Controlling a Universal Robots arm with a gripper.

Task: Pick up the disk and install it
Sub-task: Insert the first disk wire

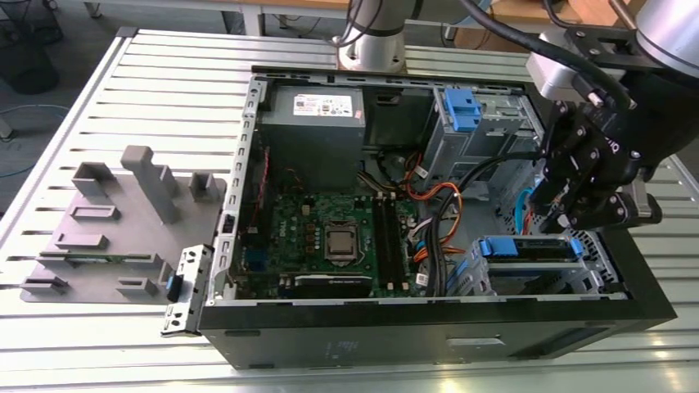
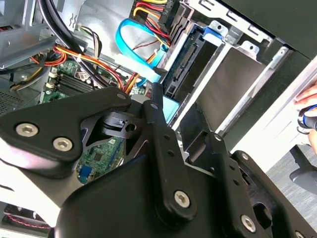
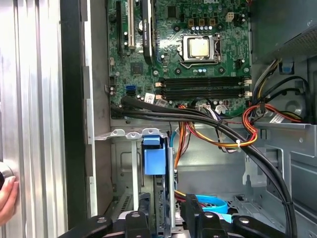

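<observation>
- Three views are taken in turn, the exterior view first. The gripper hangs inside the open computer case, which lies on the slatted bench. The disk sits in a silver bay just below the jaws, with a blue tab at its end.
- Exterior view, continued: the motherboard lies well to the side of the jaws, toward the exterior view's left. The power-supply box is farther off. The grey fixture stands outside the case, farthest from the jaws.
- Second wrist view: the gripper shows its black links in the foreground. The disk stands in its bay just ahead of the jaws, beside coloured cables.
- First wrist view: the disk appears edge-on between the jaws of the gripper. The blue tab is just ahead of them and the motherboard is beyond it. Whether the jaws clamp the disk or stand free of it cannot be told.
</observation>
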